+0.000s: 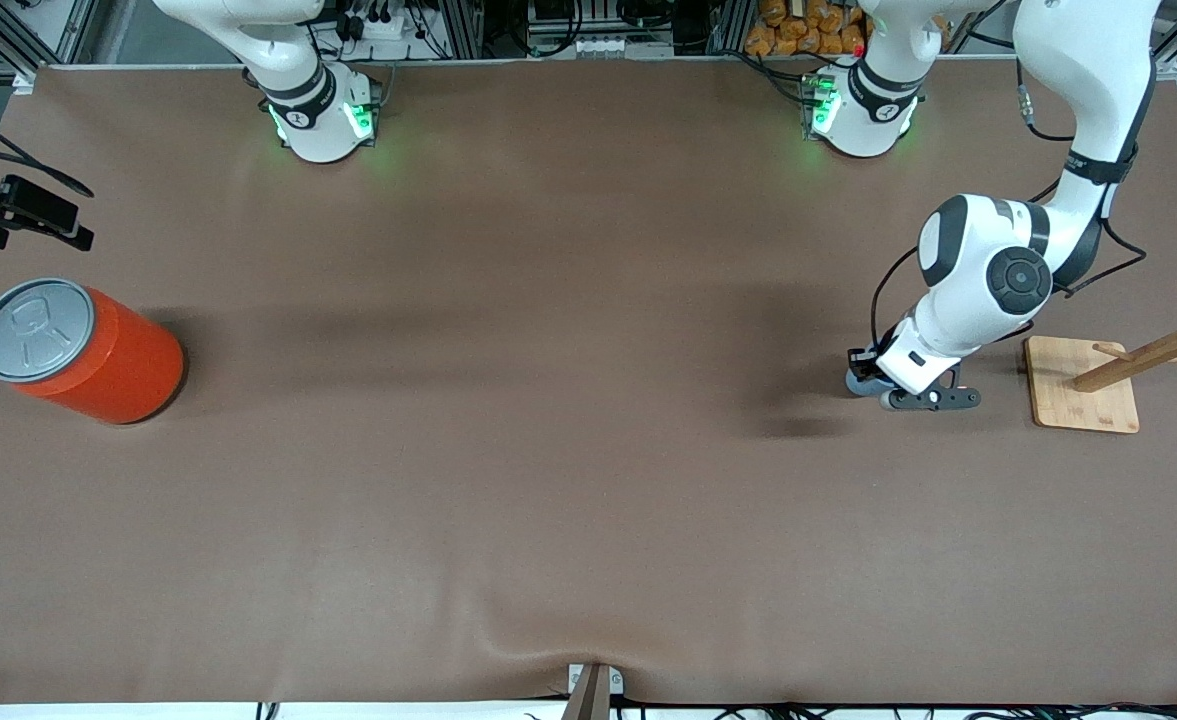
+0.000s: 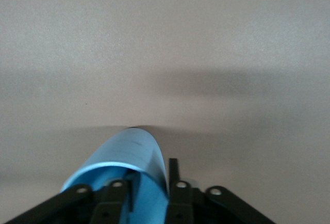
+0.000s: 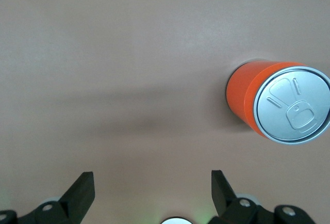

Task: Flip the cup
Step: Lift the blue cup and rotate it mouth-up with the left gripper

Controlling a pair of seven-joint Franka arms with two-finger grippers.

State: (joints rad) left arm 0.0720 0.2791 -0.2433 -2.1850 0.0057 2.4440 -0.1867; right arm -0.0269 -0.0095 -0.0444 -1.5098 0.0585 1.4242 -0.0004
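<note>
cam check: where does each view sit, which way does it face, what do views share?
Front: high across the brown table, facing both arm bases.
Left wrist: on the left arm, looking down past the left gripper, jaws opening at the small light-blue plastic cup.
Right wrist: looking down, right gripper open.
Shared: upright orange-red can with grey lid, front and right wrist.

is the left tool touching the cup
Touching. The left wrist view shows the left tool with one finger outside the cup wall and one inside, opening.
</note>
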